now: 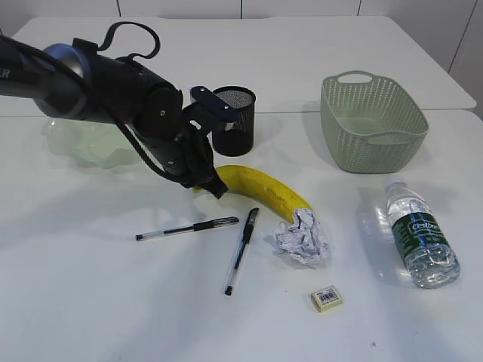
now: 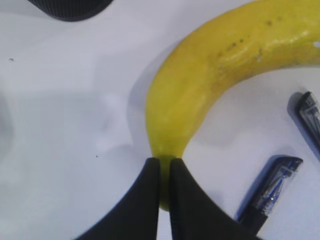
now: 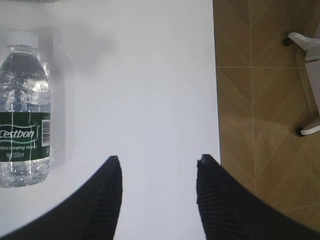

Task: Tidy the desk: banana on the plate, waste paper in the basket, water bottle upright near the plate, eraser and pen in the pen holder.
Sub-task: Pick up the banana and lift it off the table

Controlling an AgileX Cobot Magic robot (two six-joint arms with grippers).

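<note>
My left gripper (image 1: 210, 185) (image 2: 164, 161) is shut on the stem end of the yellow banana (image 1: 260, 190) (image 2: 220, 65), which lies on the white desk (image 1: 90, 302). The pale green plate (image 1: 87, 143) sits at the left behind the arm. Two black pens (image 1: 189, 228) (image 1: 241, 250) lie in front of the banana, and their caps (image 2: 272, 187) show in the left wrist view. Beside the banana's tip lie the crumpled waste paper (image 1: 303, 237) and the eraser (image 1: 327, 299). At the right the water bottle (image 1: 421, 237) (image 3: 22, 110) lies on its side. My right gripper (image 3: 157, 160) is open over bare desk.
The black mesh pen holder (image 1: 232, 119) (image 2: 70, 7) stands just behind the left gripper. The sage green basket (image 1: 371, 121) stands at the back right. In the right wrist view the desk's edge (image 3: 214, 100) runs close to the right gripper, with wooden floor beyond.
</note>
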